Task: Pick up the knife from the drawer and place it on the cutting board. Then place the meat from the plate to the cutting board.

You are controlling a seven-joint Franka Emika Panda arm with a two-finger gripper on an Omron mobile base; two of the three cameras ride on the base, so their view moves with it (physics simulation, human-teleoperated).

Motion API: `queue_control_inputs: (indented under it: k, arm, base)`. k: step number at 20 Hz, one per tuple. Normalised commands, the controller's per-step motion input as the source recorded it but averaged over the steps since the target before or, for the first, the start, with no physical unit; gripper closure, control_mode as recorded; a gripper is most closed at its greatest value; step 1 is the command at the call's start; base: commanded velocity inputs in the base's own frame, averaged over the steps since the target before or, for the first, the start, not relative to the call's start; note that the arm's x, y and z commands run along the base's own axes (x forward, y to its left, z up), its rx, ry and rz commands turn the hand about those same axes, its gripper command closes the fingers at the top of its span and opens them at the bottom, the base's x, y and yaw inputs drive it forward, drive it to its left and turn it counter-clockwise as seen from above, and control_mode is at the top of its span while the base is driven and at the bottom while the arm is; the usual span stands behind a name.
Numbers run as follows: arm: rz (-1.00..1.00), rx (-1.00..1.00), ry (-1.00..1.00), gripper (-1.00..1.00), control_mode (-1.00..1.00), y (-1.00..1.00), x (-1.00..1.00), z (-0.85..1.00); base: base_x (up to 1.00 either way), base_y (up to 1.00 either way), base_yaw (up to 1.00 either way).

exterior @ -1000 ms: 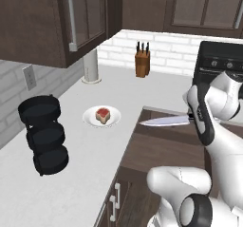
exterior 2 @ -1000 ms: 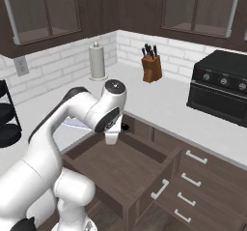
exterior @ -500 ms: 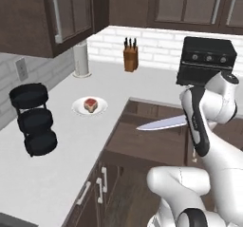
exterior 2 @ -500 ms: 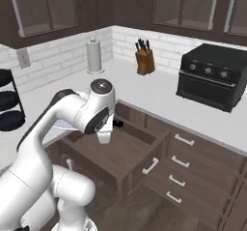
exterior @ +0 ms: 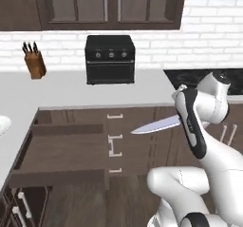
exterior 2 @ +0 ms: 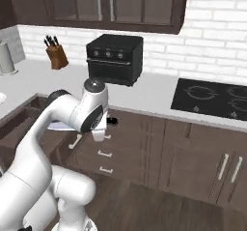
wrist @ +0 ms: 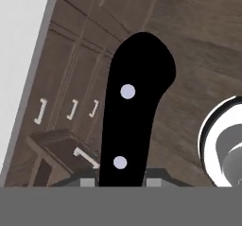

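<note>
My gripper [wrist: 120, 182] is shut on the knife's black, two-riveted handle [wrist: 134, 121], which runs up the middle of the hand view. In the left base view the knife [exterior: 155, 125] juts its silver blade out level to the left from behind my forearm, in the air in front of the lower cabinets. The open dark brown drawer [exterior: 66, 150] lies to the left of the blade and below it. A white sliver of the plate [exterior: 2, 124] shows at the left edge. The cutting board and the meat are out of view.
A black countertop oven [exterior: 110, 59] stands on the grey counter, with a tan knife block [exterior: 34, 62] to its left. A black cooktop [exterior 2: 212, 97] lies to the right. A paper towel roll [exterior 2: 6, 58] stands far left. Wooden floor [wrist: 198, 40] shows below.
Both base views have swung right along the counter, so the camera moved. The plate and drawer slid to the left edge and the cooktop came in. The knife stays in my grip.
</note>
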Motion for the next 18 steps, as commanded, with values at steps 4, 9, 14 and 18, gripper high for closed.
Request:
queue_control_inputs:
  k: [4,9,14,18]
  arm:
    - [0.0,0.0,0.0,1.0,1.0,0.0,0.0,0.0]
    - [0.0,0.0,0.0,1.0,1.0,0.0,0.0,0.0]
    - [0.0,0.0,0.0,1.0,1.0,0.0,0.0,0.0]
    - [0.0,0.0,0.0,1.0,1.0,0.0,0.0,0.0]
  base:
    - [0.0,-0.8,-0.75]
    - [0.0,-0.8,-0.74]
    - [0.0,-0.81,-0.76]
    - [0.0,-0.81,-0.78]
